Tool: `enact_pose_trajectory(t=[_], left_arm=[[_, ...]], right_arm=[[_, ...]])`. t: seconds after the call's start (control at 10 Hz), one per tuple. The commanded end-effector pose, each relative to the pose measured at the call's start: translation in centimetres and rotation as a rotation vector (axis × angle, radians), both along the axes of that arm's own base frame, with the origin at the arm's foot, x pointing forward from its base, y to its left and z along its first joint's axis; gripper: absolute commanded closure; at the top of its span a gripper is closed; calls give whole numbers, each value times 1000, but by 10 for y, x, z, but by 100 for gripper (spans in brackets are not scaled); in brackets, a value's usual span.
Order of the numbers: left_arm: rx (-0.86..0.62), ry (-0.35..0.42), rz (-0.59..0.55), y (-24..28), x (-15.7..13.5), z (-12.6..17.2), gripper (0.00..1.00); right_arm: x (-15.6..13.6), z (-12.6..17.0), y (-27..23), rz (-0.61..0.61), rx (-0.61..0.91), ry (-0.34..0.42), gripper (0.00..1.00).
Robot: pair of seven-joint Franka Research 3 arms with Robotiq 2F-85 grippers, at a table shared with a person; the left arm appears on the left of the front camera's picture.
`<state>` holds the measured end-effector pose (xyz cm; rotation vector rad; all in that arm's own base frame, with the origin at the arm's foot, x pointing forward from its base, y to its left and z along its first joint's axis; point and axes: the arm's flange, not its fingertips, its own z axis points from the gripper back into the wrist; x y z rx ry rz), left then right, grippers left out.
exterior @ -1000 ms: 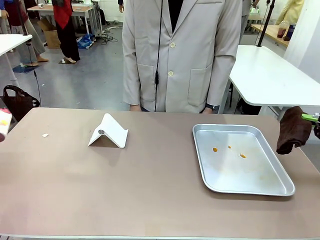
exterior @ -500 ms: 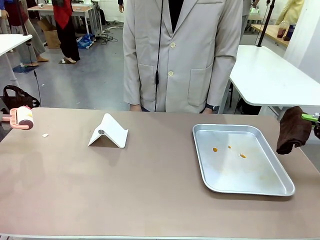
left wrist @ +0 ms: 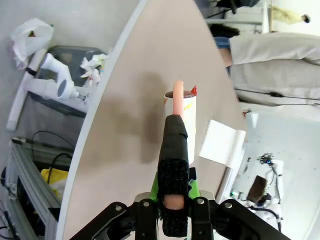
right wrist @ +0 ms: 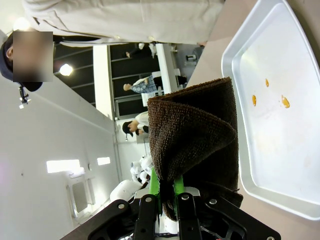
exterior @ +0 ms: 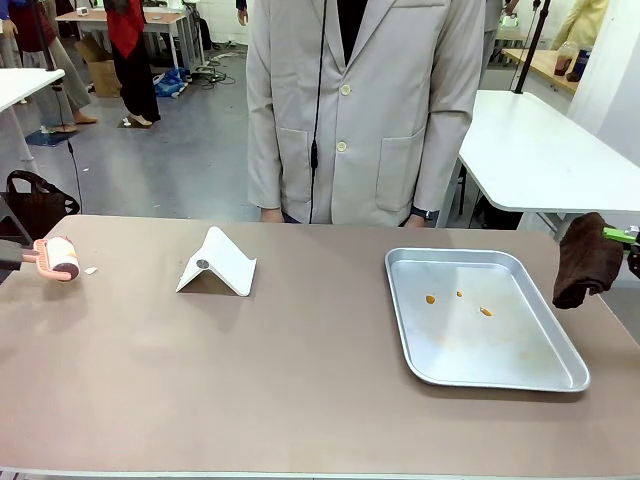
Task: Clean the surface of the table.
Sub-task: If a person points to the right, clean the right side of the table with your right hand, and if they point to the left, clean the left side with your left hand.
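**Roller at the left edge, cloth at the right**

The brown counter (exterior: 300, 380) spans the front view, with a person in a pale coat (exterior: 365, 110) standing at its far edge. The left gripper (left wrist: 174, 194) is clamped on the black-wrapped handle of a pink lint roller (exterior: 62, 257). The roller sits low at the counter's left edge, and whether it touches the surface cannot be told. A pale crumb (exterior: 91, 270) lies just beside the roller. A white folded stand (exterior: 220, 262) sits toward the far-left part of the counter. A silver tray (exterior: 500, 345) lies near the right edge and holds three small orange bits (exterior: 430, 299). The right gripper (right wrist: 166, 192) is clamped on a folded brown cloth (right wrist: 192, 135), which hangs at the counter's right edge beside the tray.
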<state>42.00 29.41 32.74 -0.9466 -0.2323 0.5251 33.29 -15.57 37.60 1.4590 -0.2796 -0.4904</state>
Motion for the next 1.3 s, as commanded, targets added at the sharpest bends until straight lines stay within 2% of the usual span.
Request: enact_pose_trajectory(t=[0.0,0.7,1.2], left_arm=[[63,56,-27,-12,1,-7,78],[104,85,-63,-35,12,-19,78],[84,71,-151,-83,55,-18,78]], right_arm=[[-1,4,1,6,8,-5,100],[-1,4,1,6,8,-5,100],[-1,4,1,6,8,-5,100]])
